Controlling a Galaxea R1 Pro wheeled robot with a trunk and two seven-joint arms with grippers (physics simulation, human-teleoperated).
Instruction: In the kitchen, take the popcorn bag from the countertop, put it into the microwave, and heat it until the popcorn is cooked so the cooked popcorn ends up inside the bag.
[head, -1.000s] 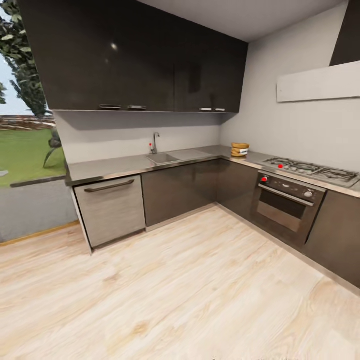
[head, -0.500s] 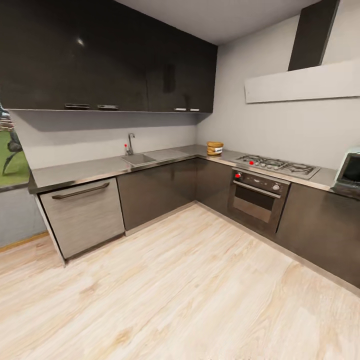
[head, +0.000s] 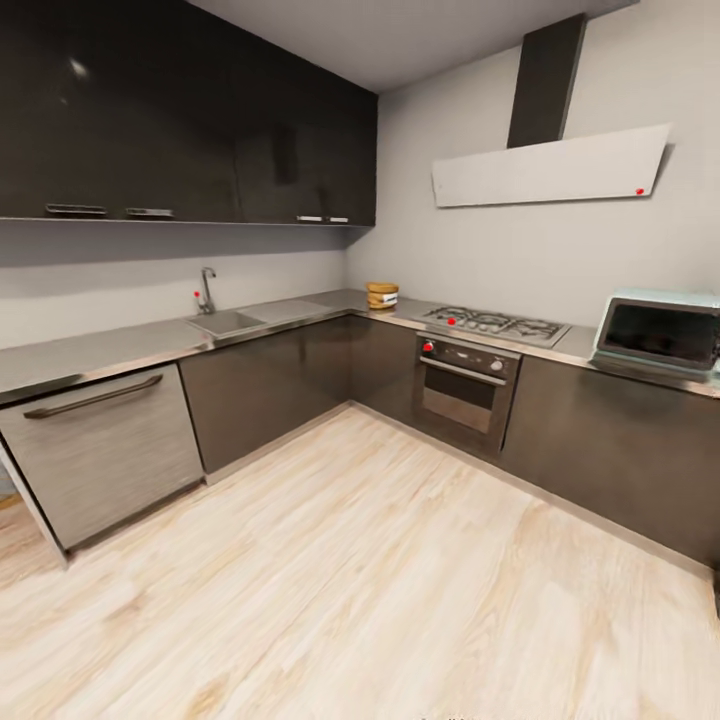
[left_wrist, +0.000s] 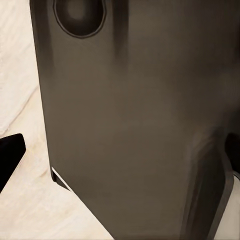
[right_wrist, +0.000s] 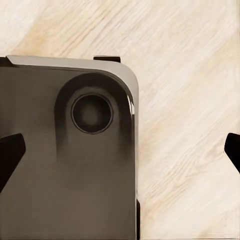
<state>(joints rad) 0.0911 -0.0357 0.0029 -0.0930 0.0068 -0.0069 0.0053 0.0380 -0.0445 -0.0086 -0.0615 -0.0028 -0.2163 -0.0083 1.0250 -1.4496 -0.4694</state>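
Observation:
The popcorn bag (head: 382, 294), a small tan-brown sack with a white label, stands on the grey steel countertop (head: 300, 309) in the far corner, just left of the hob. The pale blue-white microwave (head: 660, 333) with its dark glass door sits on the counter at the far right, door closed. In the left wrist view my left gripper (left_wrist: 120, 152) hangs over the robot's dark base, its black fingertips (left_wrist: 10, 155) spread wide with nothing between. My right gripper (right_wrist: 120, 152) is likewise open above the base and the wood floor.
A steel gas hob (head: 495, 325) and dark oven (head: 462, 385) lie between bag and microwave. A sink with tap (head: 222, 318) and a dishwasher front (head: 100, 450) line the left counter. Pale wood floor (head: 380, 560) stretches ahead. A range hood (head: 550, 168) hangs above.
The whole view has swung to the right: the window and garden have left the picture and the microwave has come mostly into view. Nothing in the kitchen itself has moved.

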